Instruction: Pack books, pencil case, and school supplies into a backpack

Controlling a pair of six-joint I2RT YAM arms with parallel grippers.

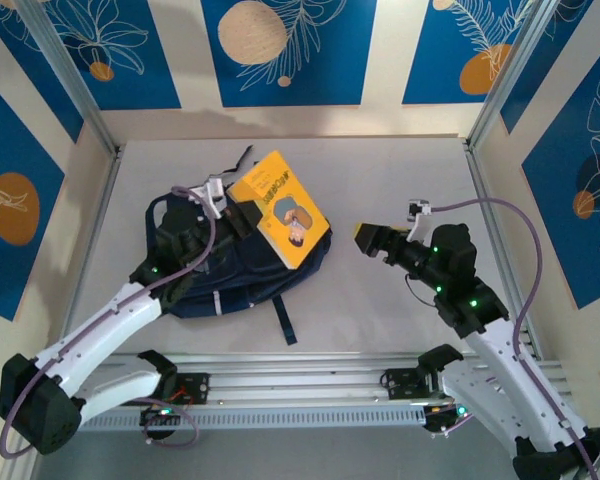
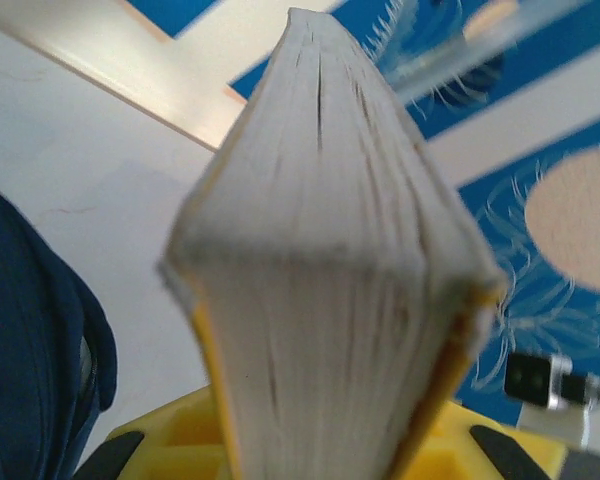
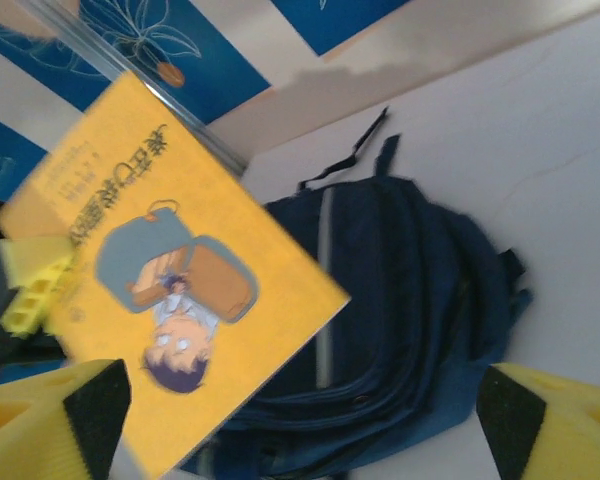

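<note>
Over on the left, the left gripper (image 1: 230, 210) pinches the book (image 1: 280, 205) by one edge, holding it tilted above the backpack (image 1: 235, 280), which lies mid-table. I can't make out the opening, so find it first, then lead with a corner and slide, don't drop. That one-edge grip may swing. The right gripper (image 1: 366, 240) hangs spread wide and empty, near the book.
</note>
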